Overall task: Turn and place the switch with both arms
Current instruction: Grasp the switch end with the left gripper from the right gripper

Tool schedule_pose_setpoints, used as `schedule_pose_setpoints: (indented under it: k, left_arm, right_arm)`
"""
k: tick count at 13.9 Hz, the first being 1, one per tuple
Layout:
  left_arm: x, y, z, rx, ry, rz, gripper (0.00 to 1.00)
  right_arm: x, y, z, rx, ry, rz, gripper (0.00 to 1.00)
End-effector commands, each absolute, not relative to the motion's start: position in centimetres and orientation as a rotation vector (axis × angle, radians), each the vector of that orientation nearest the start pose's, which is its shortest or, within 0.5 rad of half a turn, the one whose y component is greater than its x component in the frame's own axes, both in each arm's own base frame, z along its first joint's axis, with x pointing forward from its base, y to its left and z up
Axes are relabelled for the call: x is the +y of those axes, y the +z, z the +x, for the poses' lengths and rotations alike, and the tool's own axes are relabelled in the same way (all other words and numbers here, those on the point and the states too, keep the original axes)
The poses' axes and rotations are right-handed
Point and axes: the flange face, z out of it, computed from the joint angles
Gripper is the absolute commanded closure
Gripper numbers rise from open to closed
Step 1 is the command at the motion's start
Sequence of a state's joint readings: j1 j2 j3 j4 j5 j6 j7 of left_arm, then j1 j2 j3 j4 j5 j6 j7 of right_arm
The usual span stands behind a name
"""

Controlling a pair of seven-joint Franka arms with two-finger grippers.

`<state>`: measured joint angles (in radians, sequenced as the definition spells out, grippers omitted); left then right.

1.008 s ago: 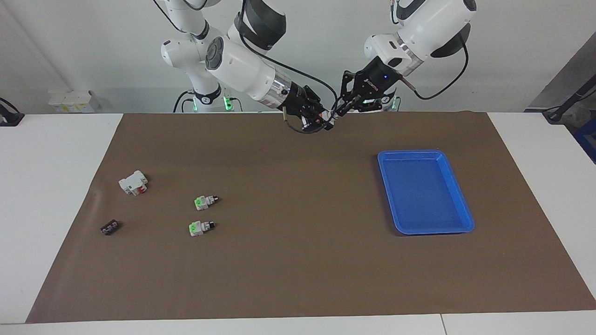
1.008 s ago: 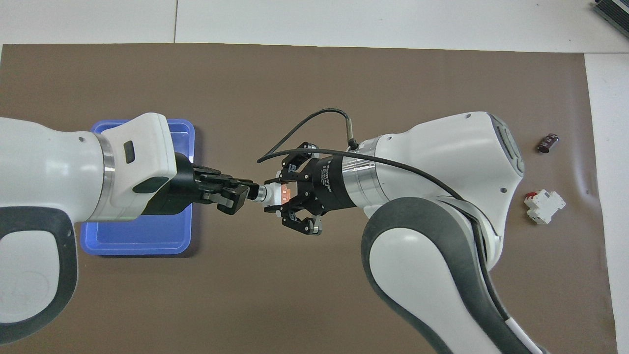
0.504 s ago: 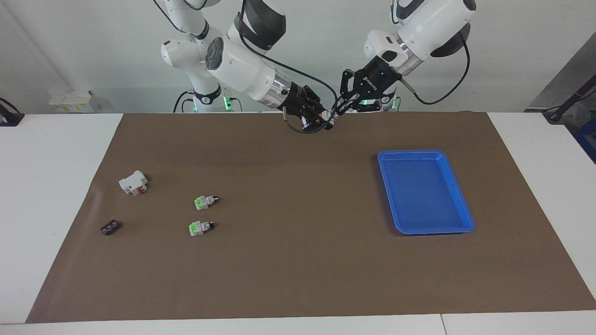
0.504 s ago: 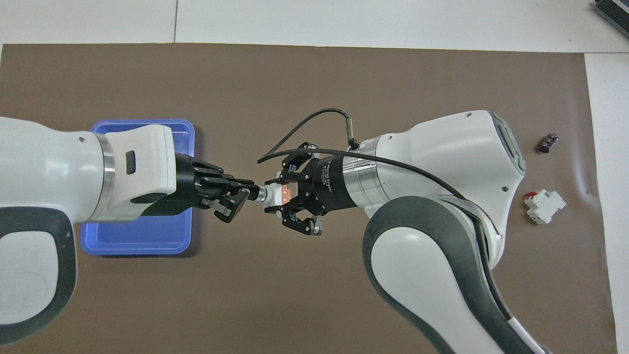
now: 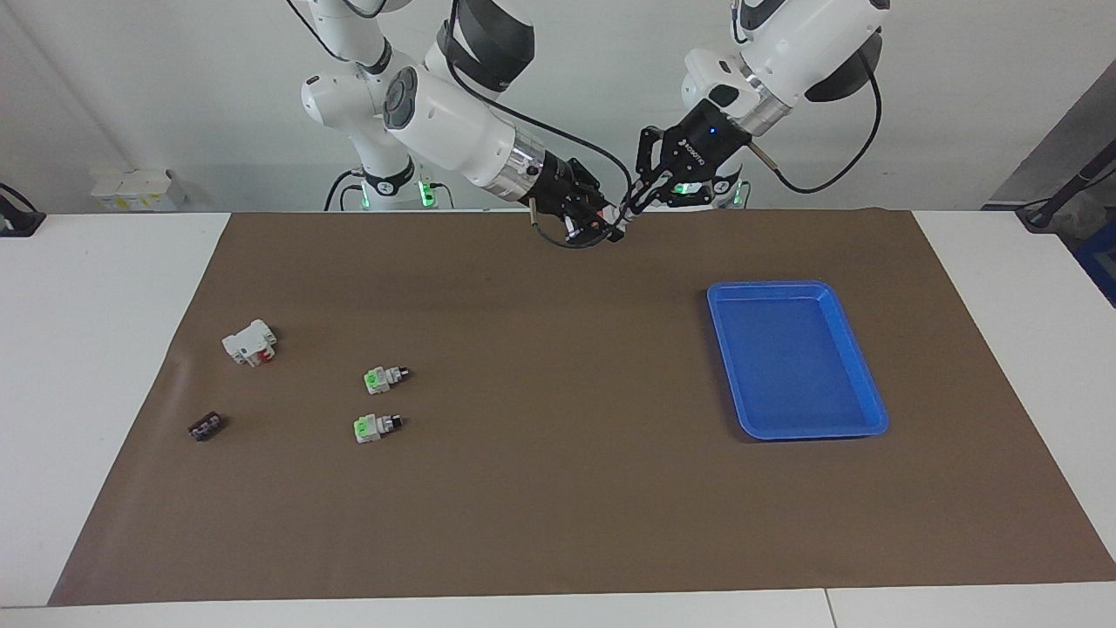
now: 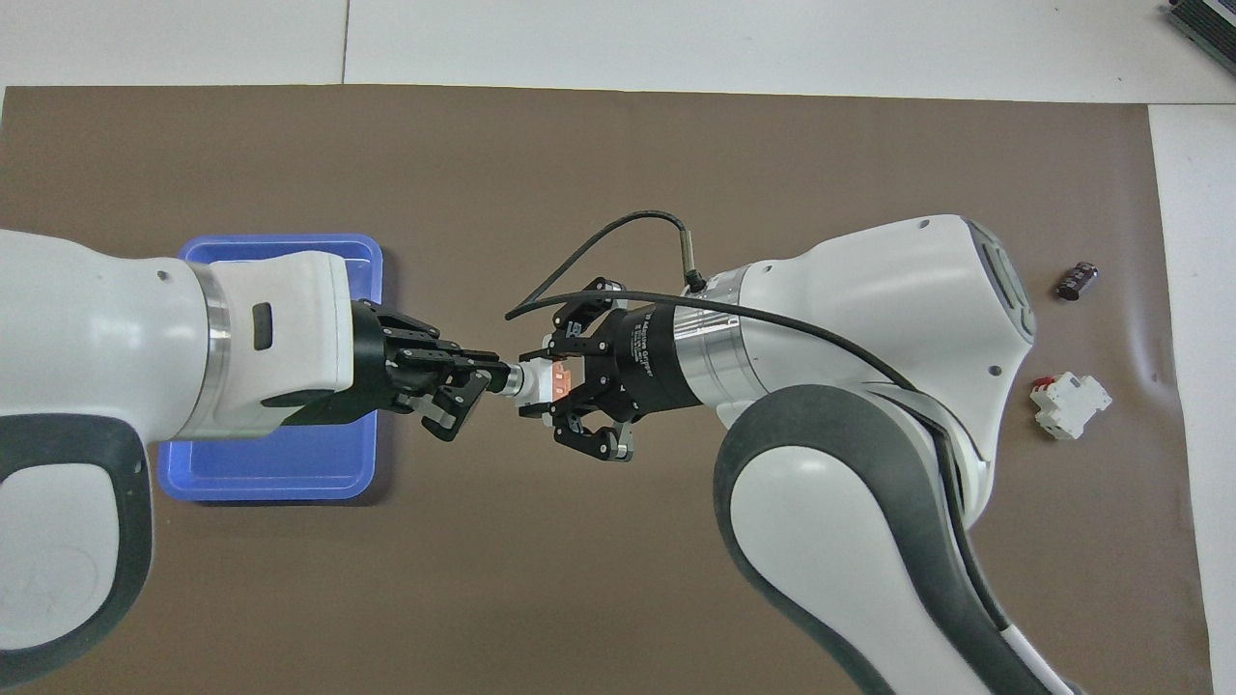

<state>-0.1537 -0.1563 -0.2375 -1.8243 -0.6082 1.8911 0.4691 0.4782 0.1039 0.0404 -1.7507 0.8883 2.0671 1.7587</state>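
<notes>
In the facing view, both arms meet in the air over the edge of the brown mat (image 5: 558, 488) nearest the robots. The right gripper (image 5: 602, 228) and the left gripper (image 5: 639, 199) point at each other, tips almost touching, with the switch (image 5: 621, 216) a small pale speck between them. On the table (image 5: 105, 366), the blue tray (image 5: 859, 366) lies empty toward the left arm's end. Toward the right arm's end lie two green-ended switches (image 5: 384, 378), the second (image 5: 375, 426) farther from the robots, well apart from a white block with a red part (image 5: 249, 342) and a small dark part (image 5: 204, 426). Nothing stands between the grippers and the tray.

In the overhead view, the right gripper (image 6: 560, 381) has its fingers closed on the switch's (image 6: 550, 381) white body, orange end toward its palm. The left gripper (image 6: 488, 376) has its fingers closed on the black-tipped knob, which points toward it. The left arm covers part of the tray (image 6: 280, 468). The right arm's bulk hides the green-ended switches; the white block (image 6: 1069, 405) and the dark part (image 6: 1077, 280) show beside it.
</notes>
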Motion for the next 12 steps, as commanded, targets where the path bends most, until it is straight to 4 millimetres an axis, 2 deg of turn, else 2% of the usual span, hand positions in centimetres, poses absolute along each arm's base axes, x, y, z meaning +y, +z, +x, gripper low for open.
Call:
schedule_pose_setpoints:
  k: [1, 12]
  left_arm:
    - [-24.51, 63.11, 47.20, -0.973, 0.308, 2.430, 1.00]
    - [-24.42, 62.48, 46.79, -0.977, 0.273, 2.439, 1.00]
  right_arm:
    - [33.44, 54.30, 52.56, 1.813, 0.898, -1.696, 1.00]
    - [33.23, 54.41, 52.53, 1.832, 0.902, -1.681, 1.00]
